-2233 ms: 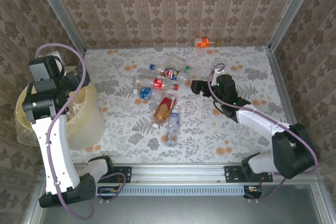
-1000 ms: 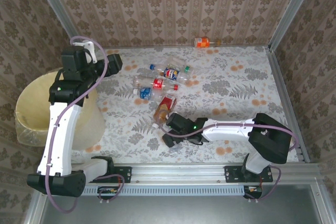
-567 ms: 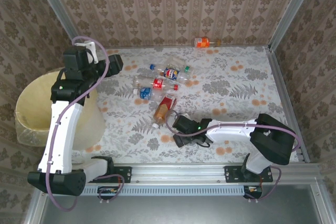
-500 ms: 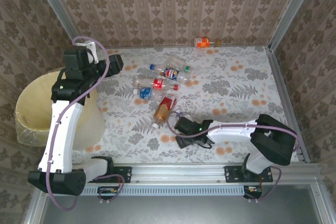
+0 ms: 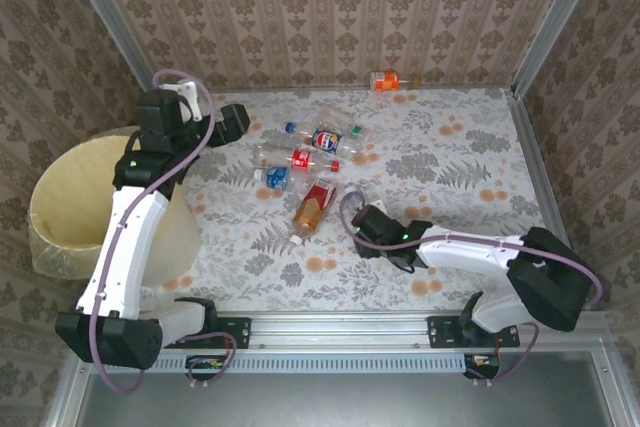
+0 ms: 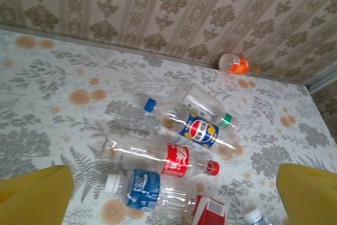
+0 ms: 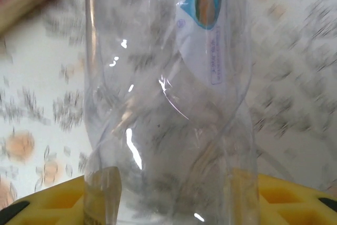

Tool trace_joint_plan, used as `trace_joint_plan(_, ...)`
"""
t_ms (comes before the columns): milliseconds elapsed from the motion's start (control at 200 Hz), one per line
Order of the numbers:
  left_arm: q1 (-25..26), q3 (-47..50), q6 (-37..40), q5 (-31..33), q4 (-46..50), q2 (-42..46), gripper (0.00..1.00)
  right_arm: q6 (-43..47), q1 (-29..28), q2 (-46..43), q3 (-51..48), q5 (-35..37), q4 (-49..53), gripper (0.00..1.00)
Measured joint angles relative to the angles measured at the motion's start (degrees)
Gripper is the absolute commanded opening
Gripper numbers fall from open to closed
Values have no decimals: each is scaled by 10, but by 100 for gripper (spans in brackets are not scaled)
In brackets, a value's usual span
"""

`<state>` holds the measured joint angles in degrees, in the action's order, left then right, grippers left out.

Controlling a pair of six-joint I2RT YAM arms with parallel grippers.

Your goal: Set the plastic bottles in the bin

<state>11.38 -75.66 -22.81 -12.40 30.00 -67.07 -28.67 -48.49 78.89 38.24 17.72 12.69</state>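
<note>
Jaws clamped across a clear bottle [image 7: 168,93], the right gripper [image 5: 362,229] is pictured well apart from the bin [image 5: 165,237], found leftward near the spread-jawed left gripper [image 5: 238,122].

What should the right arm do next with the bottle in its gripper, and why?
Probably lift it a little off the table. The clear bottle sits between the fingers of the right gripper, low over the surface, and the bin stands at the far left, so it likely needs height before crossing over.
</note>
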Motion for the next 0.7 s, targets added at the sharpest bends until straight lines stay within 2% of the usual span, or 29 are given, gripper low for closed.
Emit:
trace_joint_plan(310, 59, 8, -19, -41, -56, -63, 100, 4, 85, -20, -2, 0, -148, 49)
trace_joint_plan(540, 87, 67, -75, -143, -156, -130, 100, 2, 126, -20, -2, -33, -272, 49)
trace_joint_plan(700, 136, 72, -101, -196, -228, -164, 100, 2, 134, -12, 5, -71, -318, 47)
